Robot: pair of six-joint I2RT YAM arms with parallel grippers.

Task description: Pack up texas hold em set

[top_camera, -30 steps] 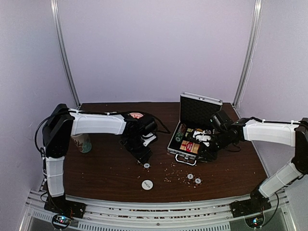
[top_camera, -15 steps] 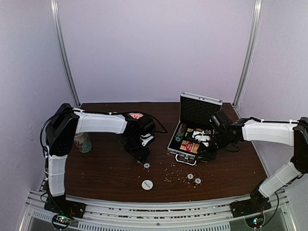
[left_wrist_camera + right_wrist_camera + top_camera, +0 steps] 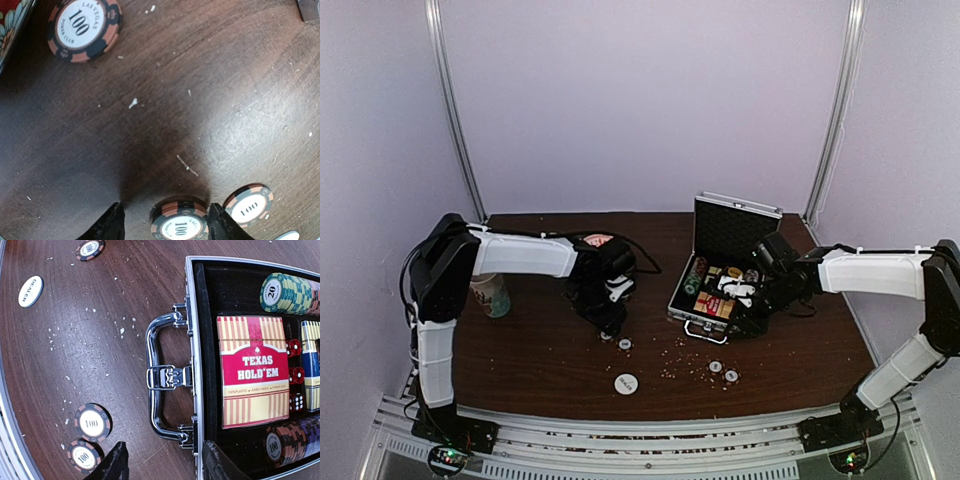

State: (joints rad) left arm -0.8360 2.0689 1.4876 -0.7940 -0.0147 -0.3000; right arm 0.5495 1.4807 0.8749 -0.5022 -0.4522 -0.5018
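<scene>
Left wrist view: the left gripper sits low over the table, jaws apart on either side of a 100 chip, not clamped. The right gripper straddles the open case by its handle, jaws apart, holding nothing. The card box lies inside.

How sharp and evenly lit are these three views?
Top view: soft, chips barely resolved on the dark table. Left wrist: chip print crisp, a heavy shadow pooling at centre. Right wrist: sharp, box text legible, glare on the chrome handle, table edge bowed by the lens.
</scene>
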